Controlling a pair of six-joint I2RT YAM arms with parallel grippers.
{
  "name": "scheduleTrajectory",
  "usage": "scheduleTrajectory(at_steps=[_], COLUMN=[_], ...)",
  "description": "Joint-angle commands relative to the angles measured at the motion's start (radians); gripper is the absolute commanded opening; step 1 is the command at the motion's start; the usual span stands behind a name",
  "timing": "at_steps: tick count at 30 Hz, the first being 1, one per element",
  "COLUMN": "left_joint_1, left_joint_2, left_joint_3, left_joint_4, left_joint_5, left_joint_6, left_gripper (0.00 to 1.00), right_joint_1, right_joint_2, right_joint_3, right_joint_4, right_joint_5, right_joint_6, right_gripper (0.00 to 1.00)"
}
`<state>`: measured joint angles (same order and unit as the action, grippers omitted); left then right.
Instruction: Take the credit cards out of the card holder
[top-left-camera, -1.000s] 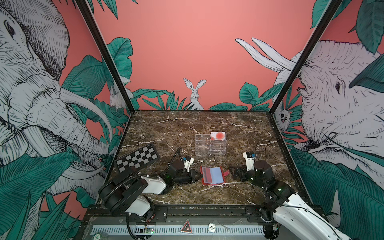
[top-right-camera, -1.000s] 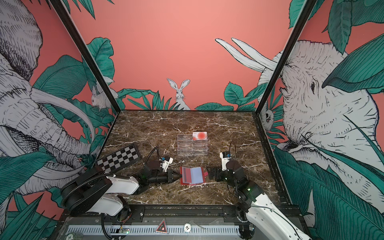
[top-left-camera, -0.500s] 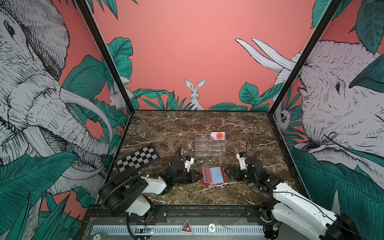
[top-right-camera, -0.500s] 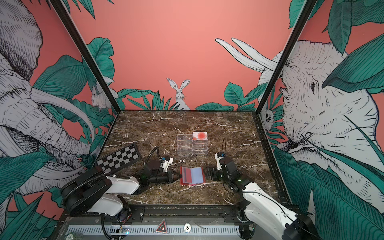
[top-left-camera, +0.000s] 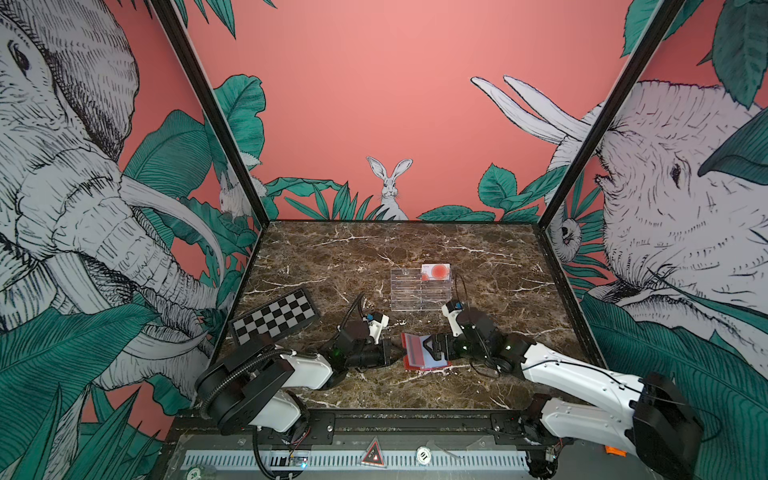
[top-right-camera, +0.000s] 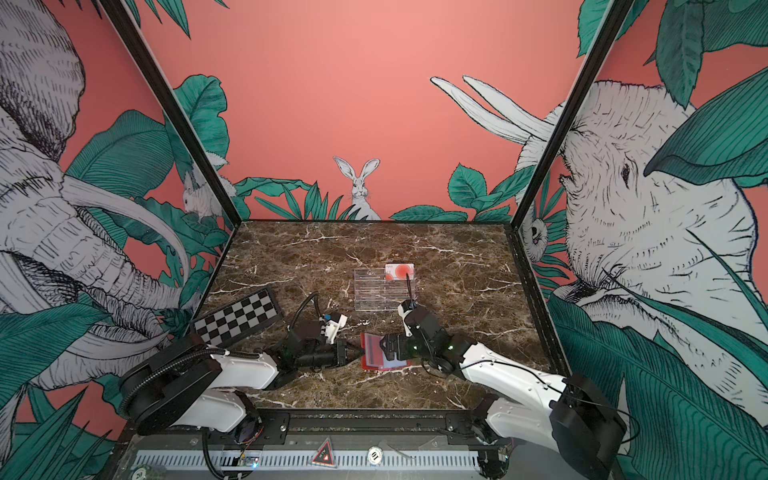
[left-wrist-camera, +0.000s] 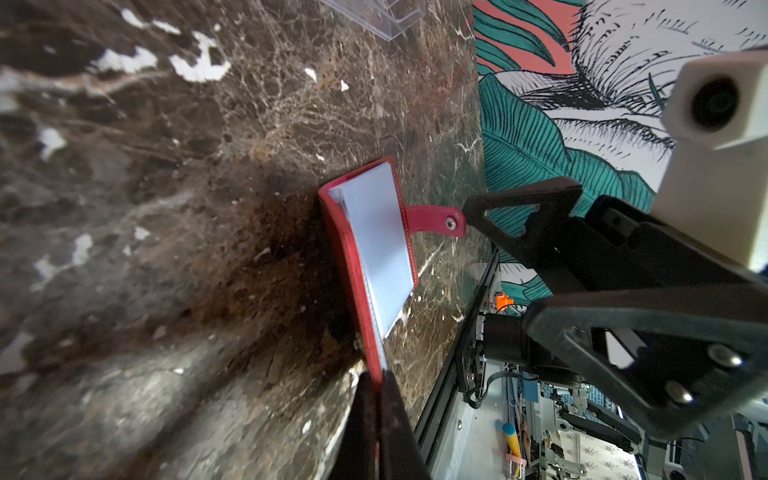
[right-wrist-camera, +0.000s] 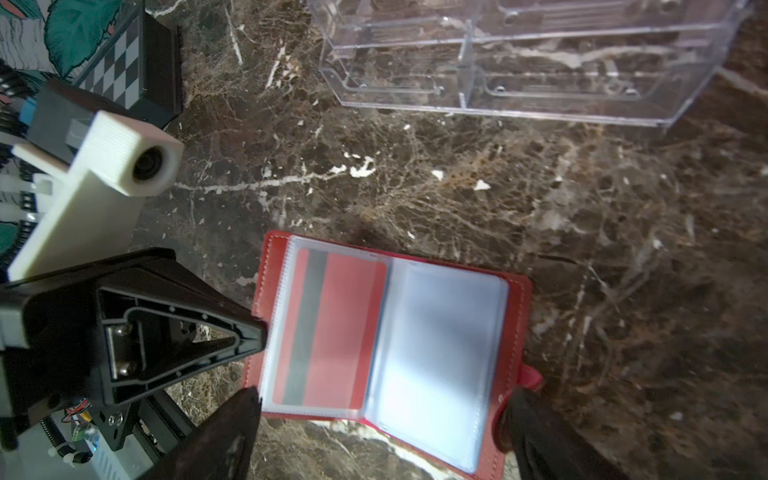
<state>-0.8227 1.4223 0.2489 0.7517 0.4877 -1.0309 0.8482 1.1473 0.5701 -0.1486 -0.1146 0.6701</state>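
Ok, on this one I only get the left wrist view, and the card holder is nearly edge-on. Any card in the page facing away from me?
Observer: Yes. The right wrist view shows the card holder lying open, with a red card with a grey stripe sleeved in one page.
Operator: Any card out yet?
Observer: One. A white card with a red circle stands at the back of the clear stand, seen in both top views.
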Motion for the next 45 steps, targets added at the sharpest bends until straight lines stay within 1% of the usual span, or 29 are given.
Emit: scheduleTrajectory(at_steps=[1, 7, 11, 23, 32, 39, 45], left_joint_1=[-0.005, -0.006, -0.007, -0.01, -0.01, -0.013, -0.013], left_joint_2=[-0.026, -0.032, -0.035, -0.036, -0.039, -0.039, -0.043], left_joint_3=[0.012, 0.01, 0.009, 0.008, 0.004, 0.004, 0.003], left_joint_4=[0.002, 0.001, 0.002, 0.001, 0.001, 0.001, 0.001], left_joint_5=[-0.011, -0.014, -0.017, -0.02, -0.023, -0.021, -0.023], left_joint_6=[0.009, 0.009, 0.008, 0.011, 0.014, 0.014, 0.014], left_gripper=[0.0, 0.0, 0.0, 0.0, 0.0, 0.0, 0.0], right_joint_1=[0.044, 0.094, 0.11, 0.121, 0.121, 0.123, 0.123], right_joint_2=[0.061, 0.181, 0.231, 0.282, 0.304, 0.311, 0.333], right_joint_3=[0.053, 0.127, 0.153, 0.164, 0.165, 0.168, 0.183], right_joint_4=[-0.013, -0.009, -0.007, 0.017, 0.002, 0.005, -0.024], right_joint_5=[0.073, 0.101, 0.104, 0.095, 0.112, 0.102, 0.117], right_joint_6=[0.006, 0.006, 0.007, 0.014, 0.014, 0.017, 0.014], right_gripper=[0.92, 0.91, 0.9, 0.89, 0.85, 0.82, 0.8])
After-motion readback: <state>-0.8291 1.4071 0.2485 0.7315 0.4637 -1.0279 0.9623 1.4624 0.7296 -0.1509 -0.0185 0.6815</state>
